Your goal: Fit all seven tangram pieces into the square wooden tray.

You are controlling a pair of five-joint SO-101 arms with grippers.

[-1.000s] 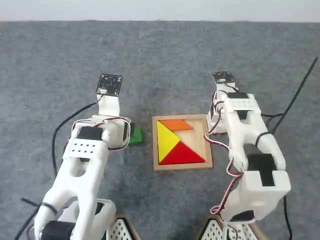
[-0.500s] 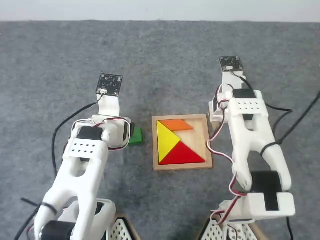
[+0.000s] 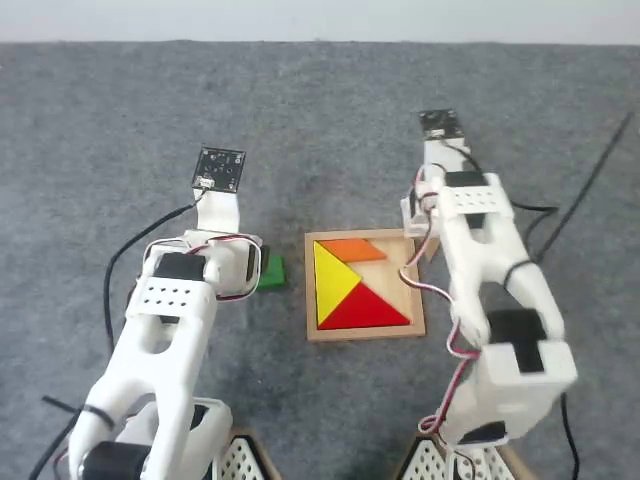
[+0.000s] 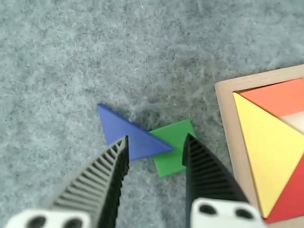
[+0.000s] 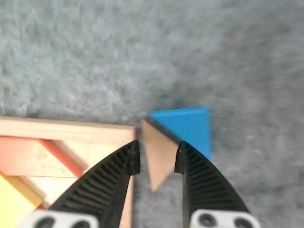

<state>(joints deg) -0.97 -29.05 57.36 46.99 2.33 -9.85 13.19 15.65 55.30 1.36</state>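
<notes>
My right fingers (image 5: 114, 175) open around the tan triangle (image 5: 159, 156) just outside the tray (image 5: 71, 124) corner; a shallow grip could twist it onto the rim. My left fingers (image 4: 107, 175) hang spread above the dark-blue triangle (image 4: 128, 135).

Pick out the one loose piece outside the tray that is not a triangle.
The green square under the left claw: four-sided, while the dark blue piece touching it and the light blue piece and pale piece by the tray are triangles.
</notes>
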